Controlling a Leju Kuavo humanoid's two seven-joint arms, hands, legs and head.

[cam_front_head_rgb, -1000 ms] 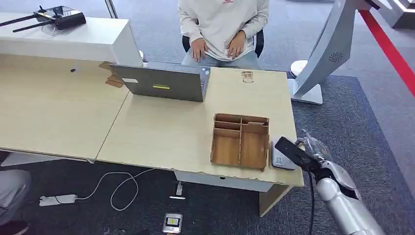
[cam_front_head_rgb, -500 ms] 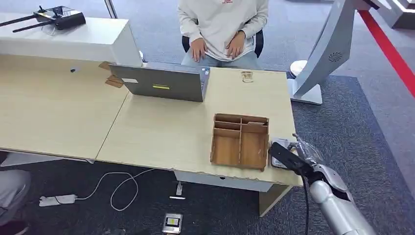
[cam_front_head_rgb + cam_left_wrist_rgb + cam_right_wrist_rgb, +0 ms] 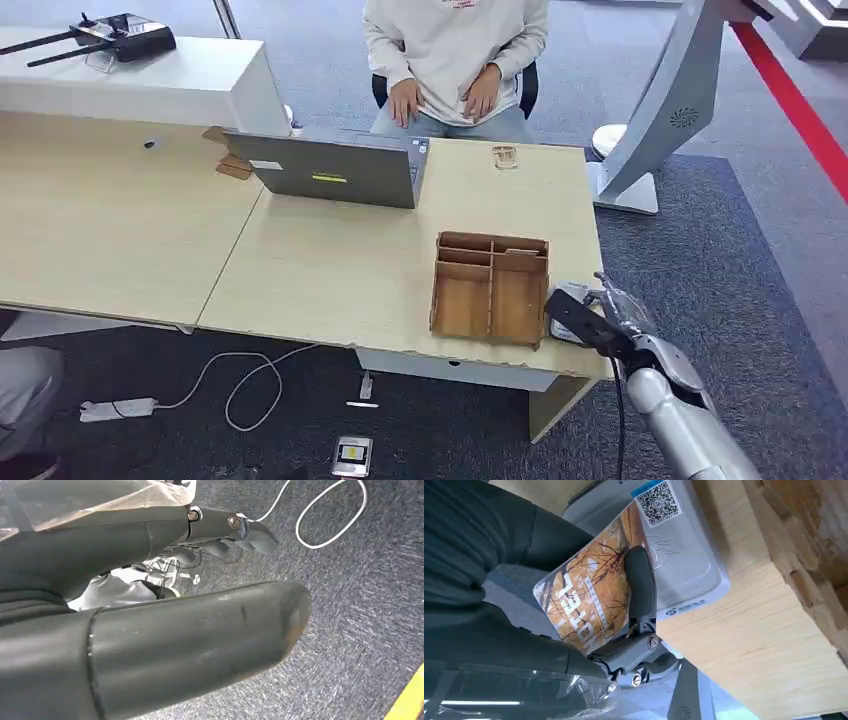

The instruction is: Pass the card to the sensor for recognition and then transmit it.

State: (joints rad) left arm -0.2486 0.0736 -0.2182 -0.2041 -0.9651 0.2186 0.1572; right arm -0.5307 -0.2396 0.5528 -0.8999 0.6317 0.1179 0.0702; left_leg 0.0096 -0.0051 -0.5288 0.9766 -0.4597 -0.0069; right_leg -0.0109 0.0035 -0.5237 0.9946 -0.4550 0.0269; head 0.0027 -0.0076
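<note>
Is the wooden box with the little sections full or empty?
Empty, as far as visible. The brown wooden divided box shows only bare wood in its compartments in the head view.

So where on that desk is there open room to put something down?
The widest bare patch is the desk between the laptop and the wooden organiser, plus the tabletop left of the laptop. It is crowded at the near right corner: the right hand holds the card over the sensor.
</note>
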